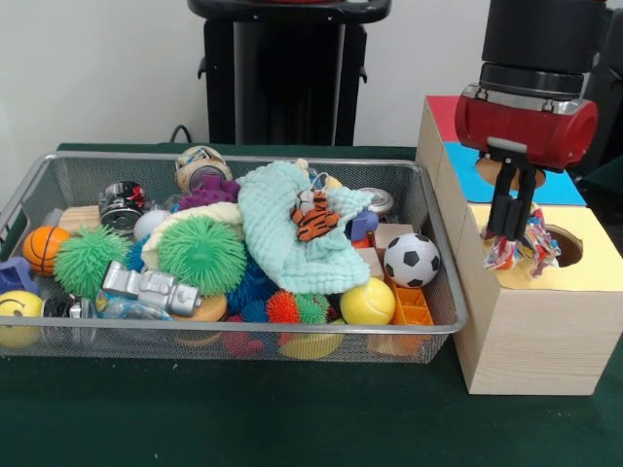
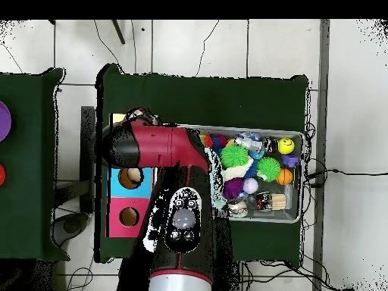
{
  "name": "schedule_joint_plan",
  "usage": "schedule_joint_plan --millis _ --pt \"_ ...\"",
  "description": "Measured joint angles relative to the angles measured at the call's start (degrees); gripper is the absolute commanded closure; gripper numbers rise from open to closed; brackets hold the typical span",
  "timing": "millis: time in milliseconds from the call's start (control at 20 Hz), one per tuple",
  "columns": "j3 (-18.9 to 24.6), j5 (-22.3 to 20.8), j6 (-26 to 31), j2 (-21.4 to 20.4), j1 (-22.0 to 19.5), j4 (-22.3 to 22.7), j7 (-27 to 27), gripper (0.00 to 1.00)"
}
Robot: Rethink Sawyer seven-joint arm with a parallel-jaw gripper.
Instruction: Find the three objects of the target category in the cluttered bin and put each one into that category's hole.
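Note:
My gripper (image 1: 510, 236) hangs over the yellow top of the wooden box (image 1: 531, 341), shut on a multicoloured crumpled cloth (image 1: 531, 251). The cloth dangles just left of the round hole (image 1: 567, 245) in the yellow section, touching or nearly touching the top. The wire mesh bin (image 1: 234, 329) to the left holds a soccer ball (image 1: 412, 260), a yellow tennis ball (image 1: 367, 302), a small basketball (image 1: 44, 248), a green spiky ball (image 1: 201, 253) and a tiger toy (image 1: 313, 216) on a mint cloth (image 1: 282, 243). In the overhead view the arm (image 2: 155, 146) covers the gripper and the yellow section.
The box also has a blue section (image 2: 129, 178) and a pink section (image 2: 129, 217), each with a hole. In the bin also lie a smiley ball (image 1: 18, 316), a silver robot toy (image 1: 151, 289), orange blocks (image 1: 411, 306) and several other small items. Green cloth covers the table (image 1: 243, 409).

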Motion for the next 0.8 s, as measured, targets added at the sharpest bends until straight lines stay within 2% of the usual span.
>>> schedule_joint_plan --millis 800 --pt "0.41 1.90 0.00 -0.72 0.01 5.12 0.00 1.00"
